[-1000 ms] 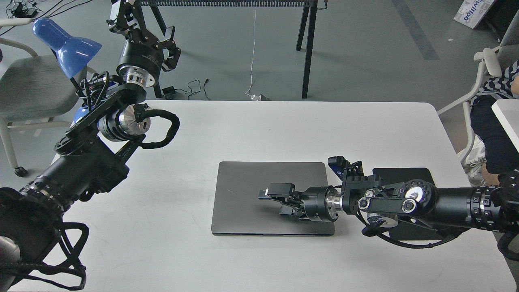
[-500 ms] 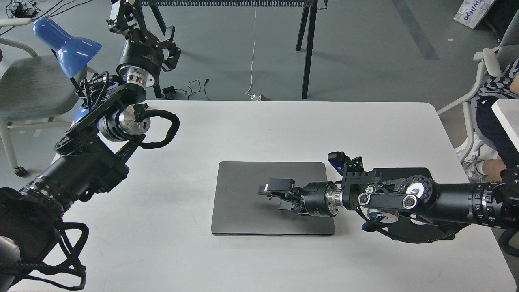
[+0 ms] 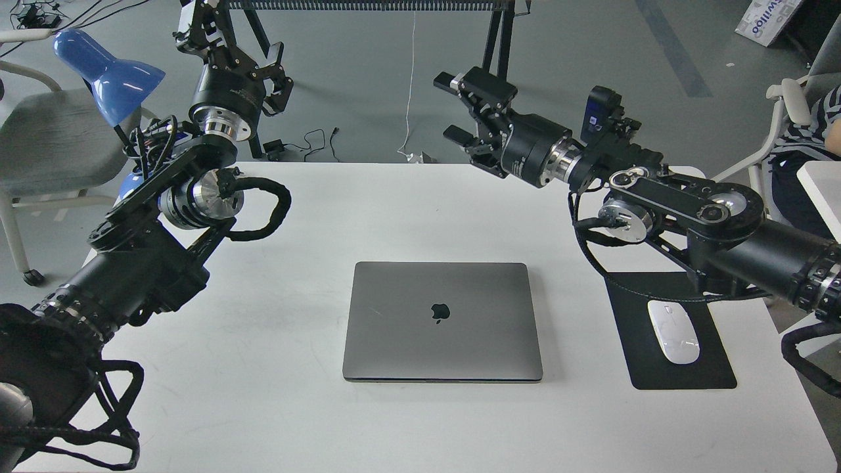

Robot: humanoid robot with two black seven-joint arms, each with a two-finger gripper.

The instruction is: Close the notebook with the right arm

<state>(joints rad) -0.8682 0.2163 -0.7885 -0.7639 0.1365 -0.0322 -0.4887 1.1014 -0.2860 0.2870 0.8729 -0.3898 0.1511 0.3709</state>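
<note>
The notebook (image 3: 441,322) is a space-grey laptop lying flat on the white table (image 3: 276,407) with its lid down and the dark apple logo facing up. My right arm (image 3: 683,207) comes in from the right and is raised above the table's far edge. Its gripper (image 3: 454,109) is open and empty, well above and behind the notebook, touching nothing. My left gripper (image 3: 234,39) is held high at the far left, off the table's back edge, with its fingers apart and empty.
A white mouse (image 3: 673,332) lies on a black mouse pad (image 3: 683,374) right of the notebook, under my right arm. A blue desk lamp (image 3: 108,69) and a grey chair (image 3: 46,141) stand at the far left. A seated person (image 3: 798,197) is at the right edge.
My right gripper has lifted off the notebook's lid and swung up and back to above the table's far edge. The notebook stays shut and its logo now shows. The mouse is uncovered.
</note>
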